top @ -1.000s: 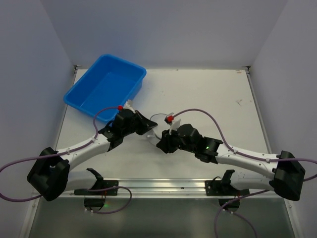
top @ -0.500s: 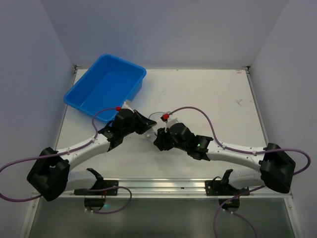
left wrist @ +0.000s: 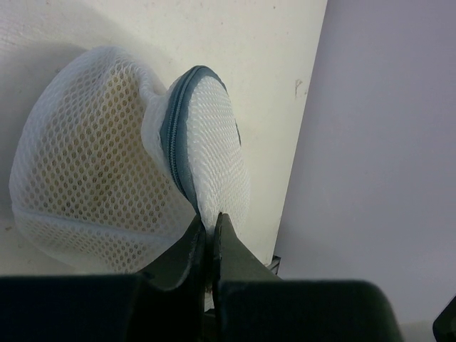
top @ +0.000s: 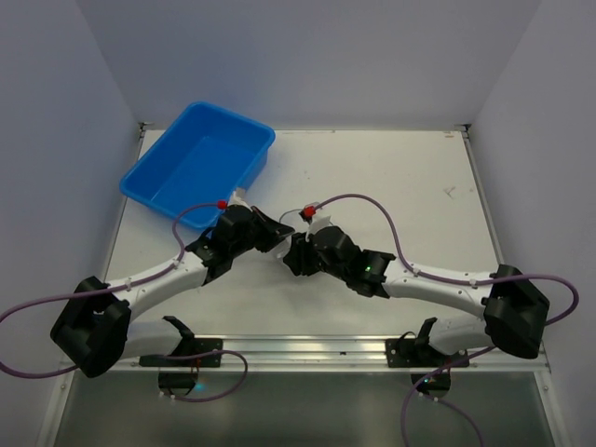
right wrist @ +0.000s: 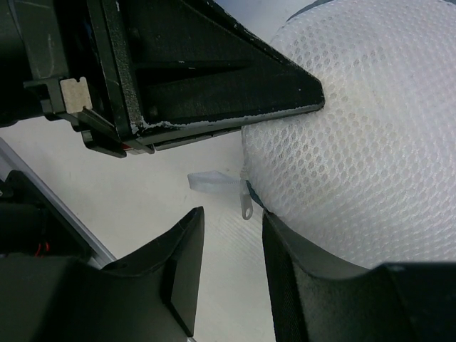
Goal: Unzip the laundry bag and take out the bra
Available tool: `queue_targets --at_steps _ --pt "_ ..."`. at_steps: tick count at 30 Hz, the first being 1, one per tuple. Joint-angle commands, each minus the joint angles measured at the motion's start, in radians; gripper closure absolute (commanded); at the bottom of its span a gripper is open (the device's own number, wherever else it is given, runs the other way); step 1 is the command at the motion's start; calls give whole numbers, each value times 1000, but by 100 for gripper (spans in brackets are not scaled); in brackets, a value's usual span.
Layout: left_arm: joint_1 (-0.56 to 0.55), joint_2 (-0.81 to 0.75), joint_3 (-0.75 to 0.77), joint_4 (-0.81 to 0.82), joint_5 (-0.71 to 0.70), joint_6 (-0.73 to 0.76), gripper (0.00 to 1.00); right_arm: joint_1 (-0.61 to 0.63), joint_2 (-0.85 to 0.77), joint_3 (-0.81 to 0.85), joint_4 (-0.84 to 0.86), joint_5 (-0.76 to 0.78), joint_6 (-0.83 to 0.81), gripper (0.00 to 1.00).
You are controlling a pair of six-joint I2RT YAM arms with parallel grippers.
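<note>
The laundry bag (left wrist: 100,164) is a white mesh dome with a grey-blue zipper band (left wrist: 174,135) round its rim, and my left gripper holds it above the table. A faint yellowish shade of the bra (left wrist: 107,135) shows through the mesh. My left gripper (left wrist: 209,222) is shut on the mesh edge beside the zipper band. In the right wrist view the bag (right wrist: 370,135) fills the right side. Its metal zipper pull (right wrist: 246,208) and white ribbon tab (right wrist: 210,181) hang just ahead of my open right gripper (right wrist: 231,224). In the top view the two grippers, left (top: 272,238) and right (top: 291,259), hide the bag.
A blue plastic tub (top: 197,168) stands at the back left of the white table (top: 400,186). The left gripper's black fingers (right wrist: 214,78) cross the top of the right wrist view, close above the zipper pull.
My right arm has moved left and forward, bringing its open gripper right up to the bag and the left gripper. The left arm has held still.
</note>
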Motion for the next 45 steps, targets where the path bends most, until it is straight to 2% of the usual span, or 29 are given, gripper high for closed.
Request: queue_targets --at_steps 1,10,16,31,45 --pt "-24 -22 14 -3 -3 -16 100 -5 18 60 54 92 8 60" --pt "-36 -24 21 -18 -16 -19 100 -3 35 76 17 166 27 67" --pt "-53 -22 44 -40 -32 -40 100 1 49 86 5 163 39 68" --pt "-58 15 118 -123 -96 -60 100 33 72 152 -109 347 60 72" --pt "-58 33 163 -139 -105 -57 100 58 98 197 -132 348 27 71"
